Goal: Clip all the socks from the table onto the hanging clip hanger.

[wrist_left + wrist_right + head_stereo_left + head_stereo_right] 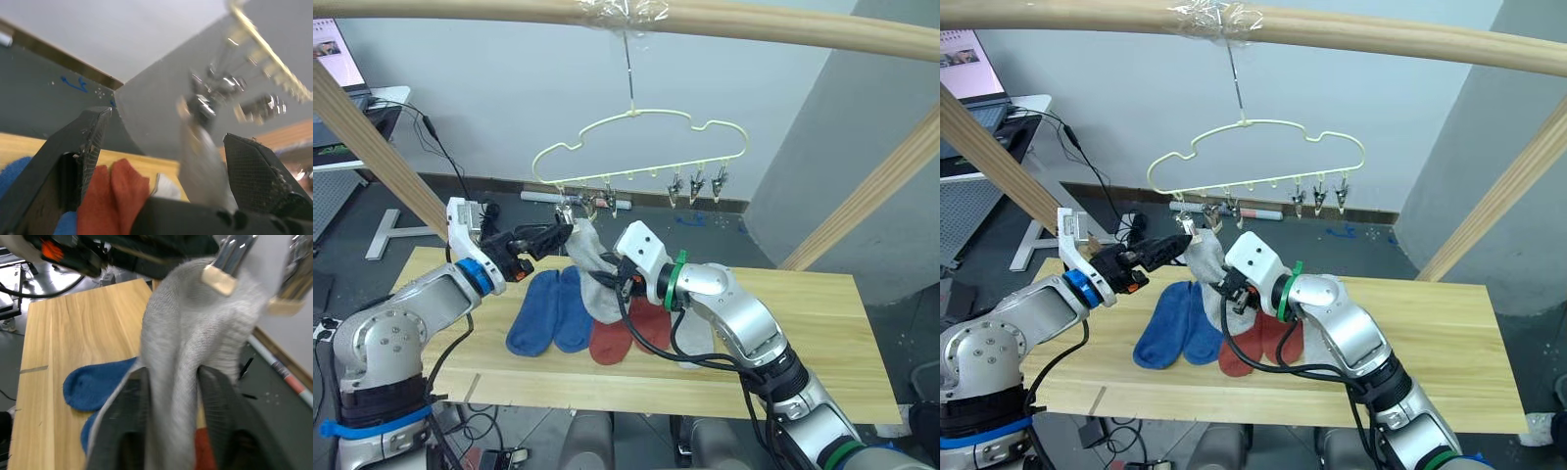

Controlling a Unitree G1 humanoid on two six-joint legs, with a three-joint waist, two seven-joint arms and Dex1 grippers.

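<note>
The left arm is reaching in from the lower left of the head view, its forearm angled up and toward the middle, and the left gripper (558,235) is hovering with its fingers spread wide beside the top of a grey sock (590,266). The right arm is bending in from the lower right, elbow over the table (822,323), and the right gripper (173,396) is opening its two fingers around the middle of that hanging grey sock, letting it go. The sock's upper edge is sitting at a metal clip (226,262) at the left end of the clip hanger (641,147), which is hanging from a wooden pole (783,24) across the top of the frame.

Counted on the table: two blue socks (546,311) lying side by side, two rust-red socks (626,335) just right of them, and part of a second grey sock (697,338) under the right forearm. Three bare clips (697,184) are dangling at the hanger's right end.

The right half of the tabletop is lying bare, and the near edge is running along the bottom of the frame.
</note>
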